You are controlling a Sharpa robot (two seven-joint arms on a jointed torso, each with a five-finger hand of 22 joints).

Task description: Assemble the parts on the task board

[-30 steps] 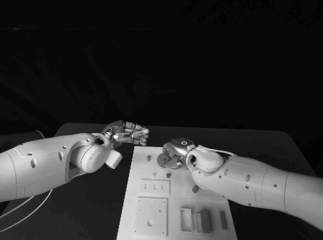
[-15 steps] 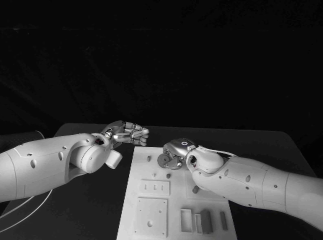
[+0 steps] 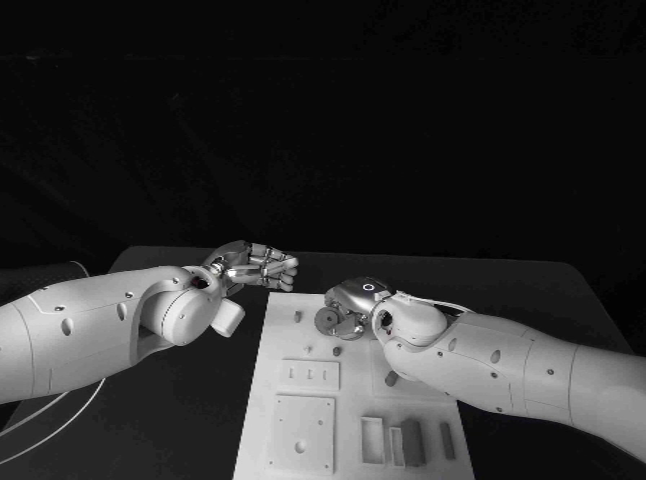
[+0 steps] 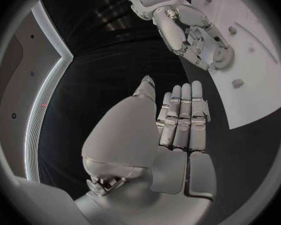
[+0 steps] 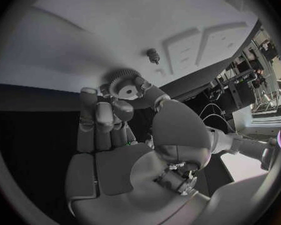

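Meanwhile right robot hand (image 5: 118,115) grips gear (image 5: 122,83) over task board (image 3: 302,330); left robot hand (image 3: 251,265) (seemingly empty) curled.

arms: smooth white shells, small dark screw holes | left hand (image 3: 255,265): silver, segmented fingers | right hand (image 3: 349,308): silver, ring mark on back | thin pale cable (image 3: 35,425) under left arm

Black backdrop (image 3: 323,120) behind a dark table (image 3: 179,400), dim light, cables (image 3: 20,430) at the table's edge
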